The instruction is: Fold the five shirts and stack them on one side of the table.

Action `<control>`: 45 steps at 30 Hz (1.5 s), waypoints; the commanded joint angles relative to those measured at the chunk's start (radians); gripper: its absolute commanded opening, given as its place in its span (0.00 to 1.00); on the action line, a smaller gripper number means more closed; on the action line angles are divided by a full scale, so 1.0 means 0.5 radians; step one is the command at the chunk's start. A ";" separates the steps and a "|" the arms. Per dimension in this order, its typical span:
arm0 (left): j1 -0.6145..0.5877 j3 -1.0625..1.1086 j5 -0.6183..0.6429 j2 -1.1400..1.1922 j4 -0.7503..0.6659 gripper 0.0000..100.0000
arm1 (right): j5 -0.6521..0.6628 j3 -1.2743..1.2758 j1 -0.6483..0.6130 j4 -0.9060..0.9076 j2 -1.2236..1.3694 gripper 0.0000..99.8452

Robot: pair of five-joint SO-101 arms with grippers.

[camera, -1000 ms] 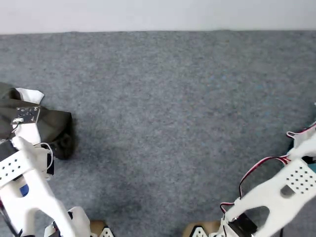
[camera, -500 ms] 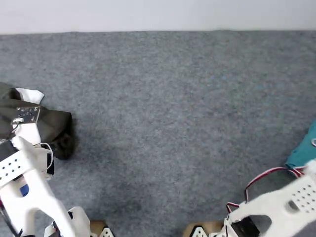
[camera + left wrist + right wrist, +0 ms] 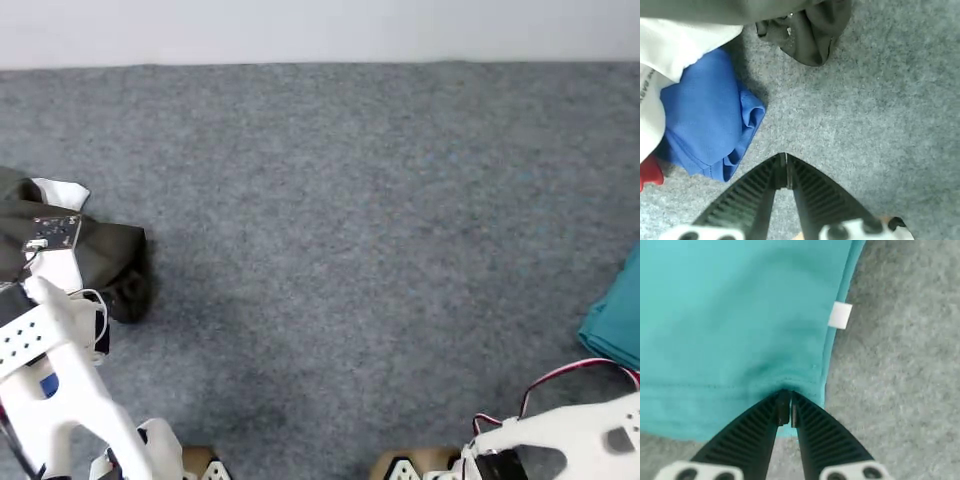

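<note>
1. The right gripper (image 3: 786,407) is shut and empty at the hem of the teal shirt (image 3: 740,315), which is lying at the right edge of the grey table (image 3: 350,200).
2. The left gripper (image 3: 786,172) is hanging over the table, its fingers pressed together, near the blue shirt (image 3: 705,120).
3. The dark olive shirt (image 3: 110,250) is lying crumpled at the left edge.
</note>
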 commanded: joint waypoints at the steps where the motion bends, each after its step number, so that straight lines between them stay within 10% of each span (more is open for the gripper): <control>1: 0.012 -0.023 -0.009 -0.061 -0.025 0.01 | 0.009 -0.028 0.014 -0.057 -0.023 0.01; 22: 0.012 -0.023 -0.012 -0.052 -0.083 0.01 | 0.021 -0.015 -0.026 -0.348 -0.054 0.01; 31: 0.015 -0.023 -0.012 -0.052 -0.110 0.01 | 0.025 -0.031 0.023 0.133 0.100 0.01; 45: 0.184 -0.023 -0.006 -0.061 -0.104 0.01 | 0.009 -0.031 0.038 0.164 -0.713 0.01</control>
